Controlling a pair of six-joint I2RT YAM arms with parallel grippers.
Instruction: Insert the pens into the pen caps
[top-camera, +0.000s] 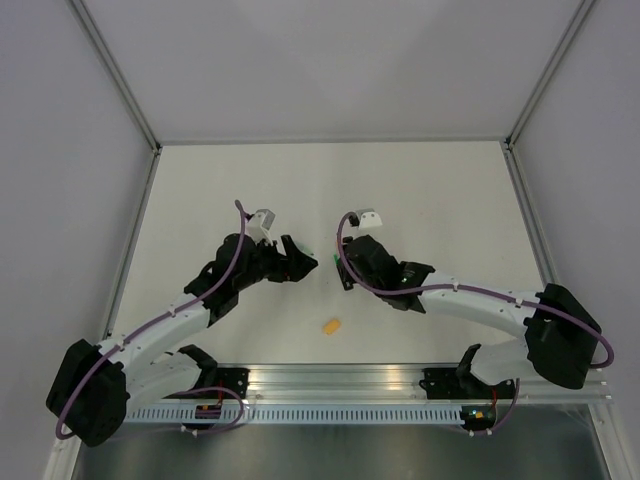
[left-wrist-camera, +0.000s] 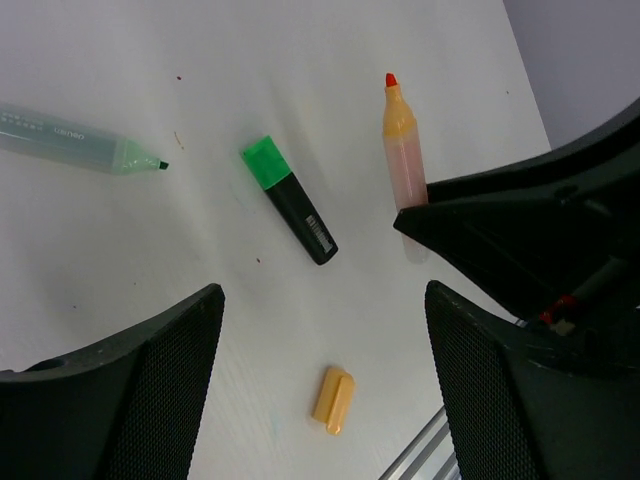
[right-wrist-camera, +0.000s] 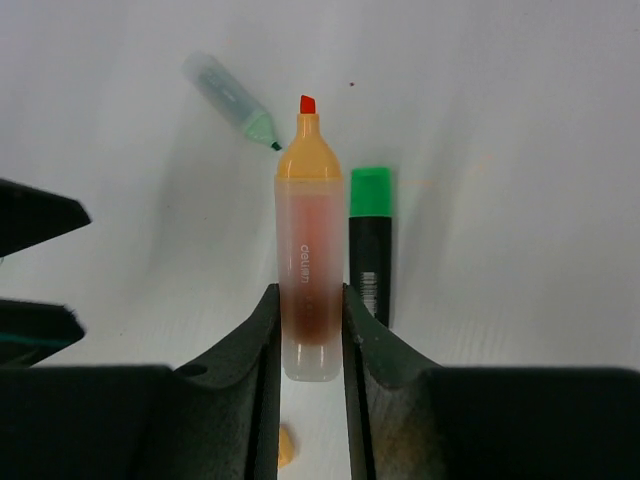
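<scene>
While the right gripper (right-wrist-camera: 310, 305) pinches the orange pen (right-wrist-camera: 308, 240) mid-worktop, we see the left gripper (left-wrist-camera: 322, 295) wide open and empty. Black pen (left-wrist-camera: 300, 215) just beside the held one, pale green pen (left-wrist-camera: 80, 143) apart, orange cap (left-wrist-camera: 333, 400) toward the near edge. White worktop (top-camera: 430, 200), grey walls (top-camera: 330, 60).

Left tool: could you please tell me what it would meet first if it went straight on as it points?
Probably the black pen lying on the table just ahead of the open left tool; depth is unclear.
</scene>
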